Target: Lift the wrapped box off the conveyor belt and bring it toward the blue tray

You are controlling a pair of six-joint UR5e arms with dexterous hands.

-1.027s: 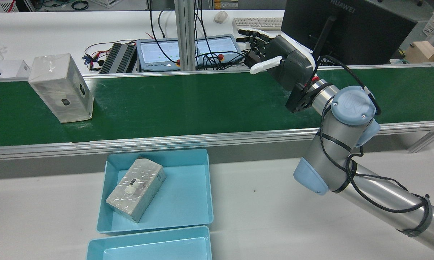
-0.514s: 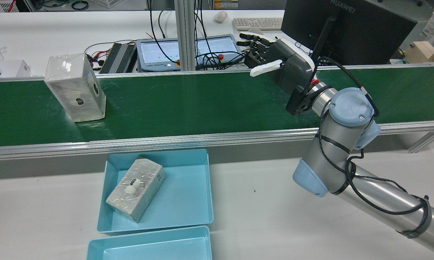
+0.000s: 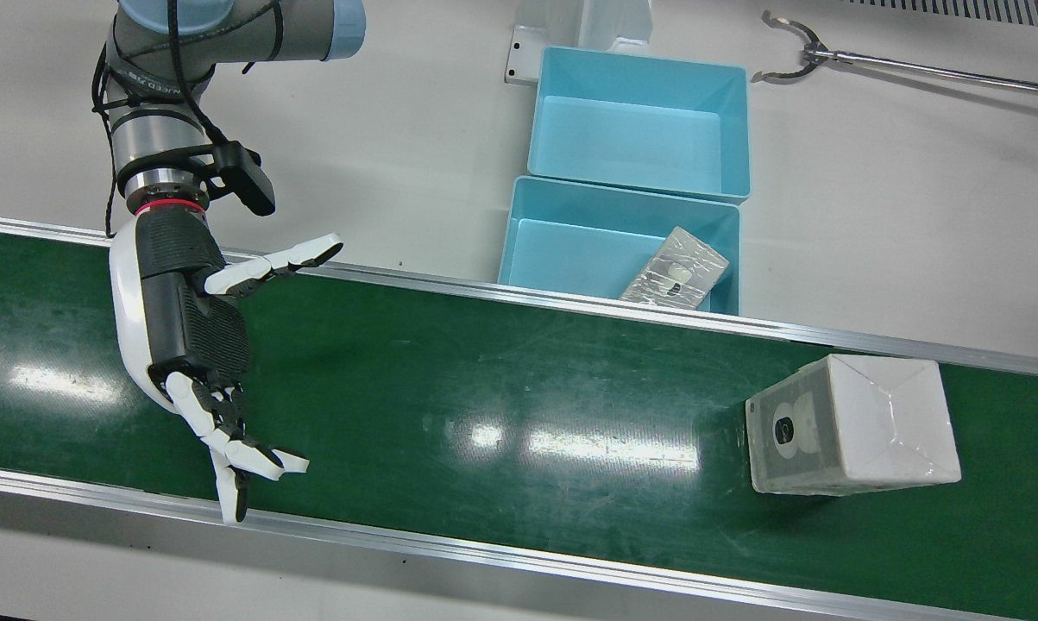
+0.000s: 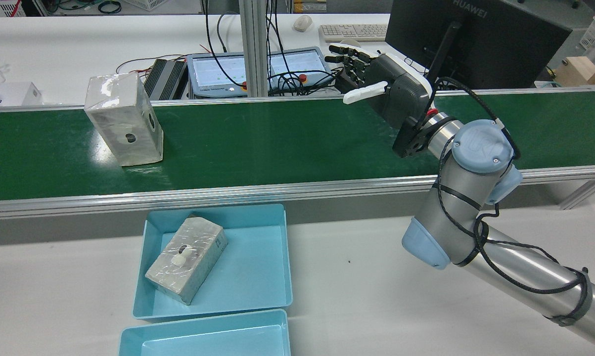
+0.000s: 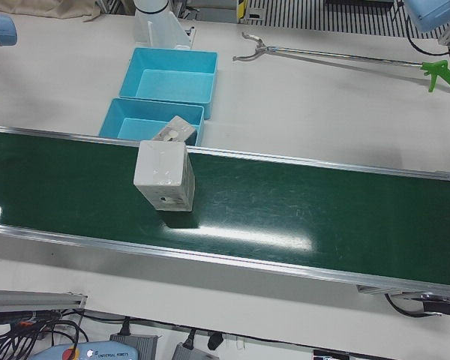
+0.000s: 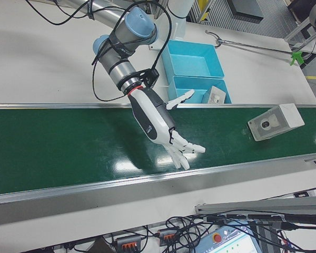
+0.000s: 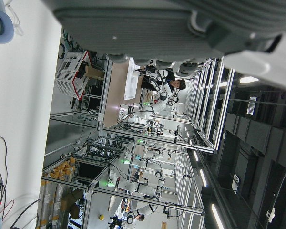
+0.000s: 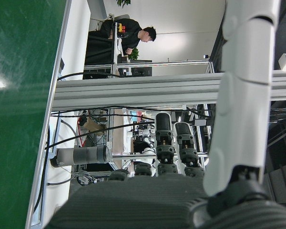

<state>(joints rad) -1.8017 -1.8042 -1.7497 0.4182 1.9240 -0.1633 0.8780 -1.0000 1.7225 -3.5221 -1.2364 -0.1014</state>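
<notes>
**Mia:** In the rear view, what is closest to us?

**Ben:** Two blue trays. The nearest one (image 4: 203, 338) holds nothing I can see. The blue tray (image 4: 257, 267) just behind it has a small wrapped block (image 4: 186, 259) lying inside.

**Mia:** And after that?

**Ben:** The green conveyor belt (image 4: 277, 143). The wrapped box (image 4: 124, 126) stands on it, far over on the view's left. It is well apart from the right hand (image 4: 384, 86), which hangs over the far side of the belt.

**Mia:** Does the front view show more?

**Ben:** Yes. It looks almost straight down, so you can see the right hand (image 3: 195, 345) spread wide above the belt. Its thumb sticks out one way and its fingers (image 3: 234, 448) point the other way. It holds nothing and touches nothing.

**Mia:** What about the left-front view?

**Ben:** No hand shows there at all. But you see the wrapped box (image 5: 165, 176) close up, standing on the belt right in front of the blue tray (image 5: 124, 124). A long grabber stick (image 5: 337, 56) lies on the white table (image 5: 322, 105) behind.

**Mia:** And the left hand?

**Ben:** Only its own camera shows a bit of it (image 7: 181, 24), dark and blurry at the top. I cannot tell if it is open or closed. That view points off at the room, where a person (image 7: 174, 83) stands far away.
</notes>
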